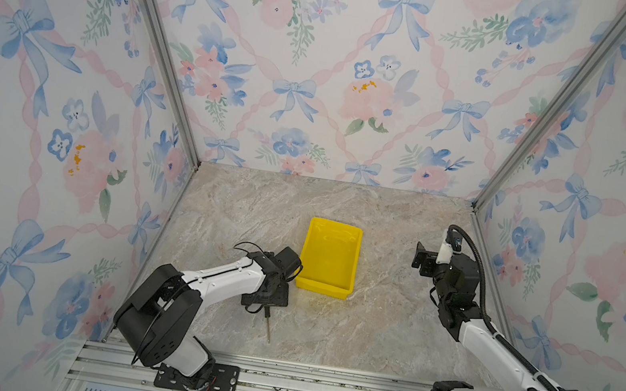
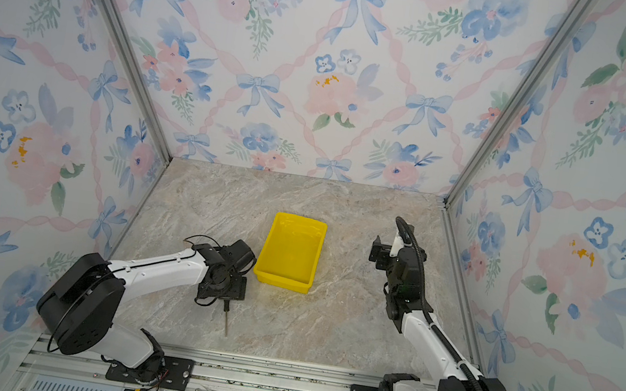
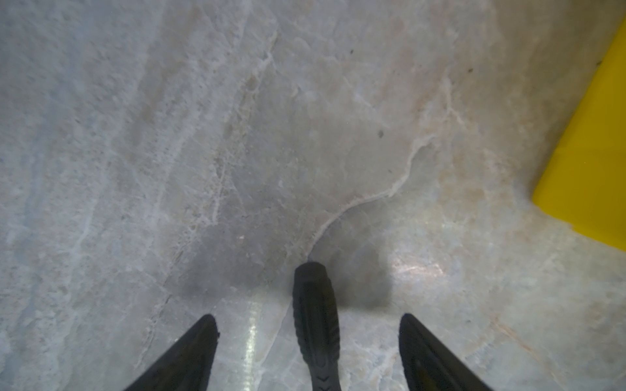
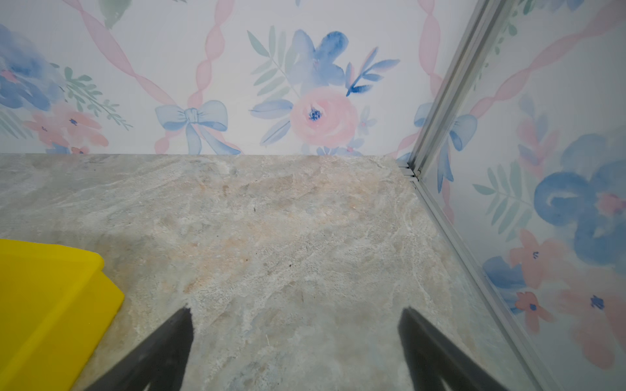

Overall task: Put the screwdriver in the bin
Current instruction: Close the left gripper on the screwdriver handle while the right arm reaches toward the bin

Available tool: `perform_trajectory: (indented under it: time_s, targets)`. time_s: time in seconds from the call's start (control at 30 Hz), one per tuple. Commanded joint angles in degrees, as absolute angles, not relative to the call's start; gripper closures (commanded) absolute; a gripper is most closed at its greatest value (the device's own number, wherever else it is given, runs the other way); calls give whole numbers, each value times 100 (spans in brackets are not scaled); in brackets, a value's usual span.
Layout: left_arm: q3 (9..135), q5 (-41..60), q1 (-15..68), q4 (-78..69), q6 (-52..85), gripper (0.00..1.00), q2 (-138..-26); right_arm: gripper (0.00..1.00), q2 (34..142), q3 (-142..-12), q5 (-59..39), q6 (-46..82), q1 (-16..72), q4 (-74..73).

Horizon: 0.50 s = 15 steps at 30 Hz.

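Your left pincer (image 3: 307, 318) wide, astride screwdriver (image 3: 315, 298) handle, gaps both sides; long axis lies lengthwise between jaws. Right pincer (image 4: 298, 310) wide, well apart.

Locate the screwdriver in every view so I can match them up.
Top view: screwdriver lower centre-left, shaft poking out toward the near edge from under the left gripper.
Top view: same pose, shifted further left.
Left wrist: black handle at bottom centre, between the open jaws, untouched.
Right wrist: not in it.
Shared landmark: the yellow bin, visible in all four.
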State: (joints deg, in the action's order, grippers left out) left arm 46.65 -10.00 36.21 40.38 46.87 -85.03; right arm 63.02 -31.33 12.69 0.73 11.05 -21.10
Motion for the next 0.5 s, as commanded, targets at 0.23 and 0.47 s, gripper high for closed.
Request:
perform_trajectory:
  time_s: [0.23, 0.47]
  targets:
    - [4467, -1063, 3801, 4096, 4969, 26, -8517, 3, 5287, -4211, -1, 273, 2590, 1082]
    - [4442, -1044, 3867, 4095, 5034, 33, -8504, 3, 4731, -4516, -1441, -410, 3480, 1894]
